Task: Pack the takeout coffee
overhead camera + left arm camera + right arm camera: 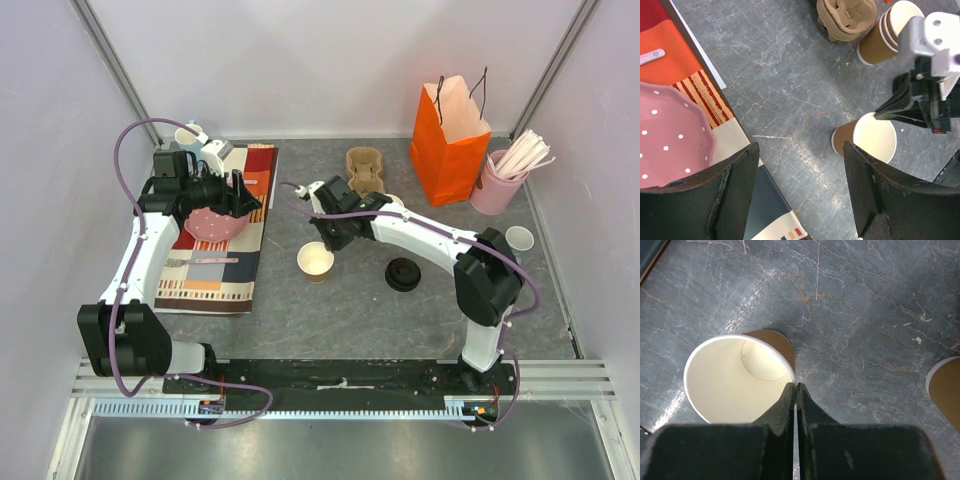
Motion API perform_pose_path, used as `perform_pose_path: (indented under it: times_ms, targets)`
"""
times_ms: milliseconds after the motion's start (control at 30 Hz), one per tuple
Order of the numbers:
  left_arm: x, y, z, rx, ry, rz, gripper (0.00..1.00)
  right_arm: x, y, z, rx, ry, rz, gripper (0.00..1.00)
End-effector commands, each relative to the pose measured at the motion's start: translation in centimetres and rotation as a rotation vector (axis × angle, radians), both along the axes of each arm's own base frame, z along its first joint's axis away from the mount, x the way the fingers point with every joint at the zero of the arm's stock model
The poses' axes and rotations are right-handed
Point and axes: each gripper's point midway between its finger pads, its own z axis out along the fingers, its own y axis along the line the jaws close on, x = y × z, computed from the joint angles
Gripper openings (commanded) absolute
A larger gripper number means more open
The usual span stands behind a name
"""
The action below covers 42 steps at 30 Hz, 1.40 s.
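**Open cup upright mid-bench, lid lying apart**

The coffee cup (315, 262) stands upright near the middle of the bench (350, 320), a grey marbled top. Its long axis is vertical and its cream mouth faces up, uncovered. The right gripper (795, 387) meets the rim on the cup's far right side. Its jaws are drawn almost together with a thin pale line between them, one finger over the cream inside and one outside, so they appear to nip the wall. Part of the rim is hidden beneath the gripper's body in the right wrist view. The black lid (403, 274) lies flat to the cup's right, apart from it. Farther left, the left gripper (801, 147) hangs with jaws wide and empty beside the pink dotted bowl (215, 225) on a striped mat (215, 270). An orange bag (450, 150) stands at the back. Pale plain walls (300, 60) close in the bench on three sides.
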Motion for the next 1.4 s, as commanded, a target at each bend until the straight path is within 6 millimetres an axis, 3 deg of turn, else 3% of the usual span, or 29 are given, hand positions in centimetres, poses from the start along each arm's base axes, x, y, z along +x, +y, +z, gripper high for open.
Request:
perform_pose_path:
  times_ms: [0,100,200,233,300,367,533,600,667,700,767,800,867,900,1000,1100,1367]
  targets:
    - [-0.3,-0.1,1.5,0.016,-0.063,-0.028,0.75,0.8,0.1,0.1,-0.079,-0.027,-0.017,0.02]
    - [-0.4,-0.2,1.5,0.015,-0.064,-0.031,0.75,0.7,0.4,0.4,-0.074,-0.031,-0.011,0.08]
    - [-0.4,-0.2,1.5,0.014,-0.063,-0.031,0.75,0.8,0.5,1.1,-0.063,-0.042,-0.008,0.29]
    - [-0.4,-0.2,1.6,0.013,-0.065,-0.032,0.75,0.8,0.6,1.4,-0.057,-0.049,-0.005,0.43]
    - [-0.5,-0.3,1.5,0.013,-0.063,-0.034,0.75,0.9,0.7,2.3,-0.042,-0.062,0.0,0.56]
    - [-0.5,-0.2,1.6,0.013,-0.064,-0.034,0.75,0.7,1.0,3.3,-0.015,-0.062,0.017,0.59]
    - [-0.6,-0.3,1.6,0.012,-0.067,-0.035,0.75,0.7,0.8,10.3,0.096,-0.181,0.019,0.67]
    - [-0.7,-0.2,1.7,0.012,-0.067,-0.034,0.75,1.0,-1.3,12.2,0.096,-0.235,-0.032,0.67]
    - [-0.7,-0.2,1.7,0.012,-0.068,-0.034,0.75,1.1,-3.5,12.3,0.078,-0.242,-0.092,0.6]
    - [-0.7,-0.2,1.7,0.013,-0.069,-0.034,0.75,1.3,-5.9,11.5,0.07,-0.215,-0.162,0.54]
    - [-0.8,-0.3,1.8,0.013,-0.073,-0.038,0.75,0.8,-8.7,10.5,0.075,-0.166,-0.224,0.48]
    - [-0.7,-0.3,1.7,0.012,-0.072,-0.037,0.75,0.4,-11.1,7.7,0.047,-0.088,-0.281,0.46]
    - [-0.8,-0.3,1.7,0.01,-0.07,-0.04,0.75,-0.5,-13.1,5.8,0.023,-0.04,-0.325,0.46]
    - [-0.7,-0.4,1.7,0.009,-0.071,-0.043,0.75,-1.3,-14.6,3.7,-0.01,0.007,-0.352,0.46]
    - [-0.7,-0.4,1.7,0.002,-0.07,-0.044,0.75,-2.4,-16.5,0.8,-0.053,0.065,-0.391,0.44]
    - [-0.7,-0.5,1.7,-0.002,-0.07,-0.046,0.75,-2.1,-17.4,-0.5,-0.067,0.077,-0.411,0.41]
    - [-0.9,-0.4,1.3,0.004,-0.065,-0.045,0.75,-2.2,-15.6,-2.4,-0.022,0.127,-0.292,0.4]
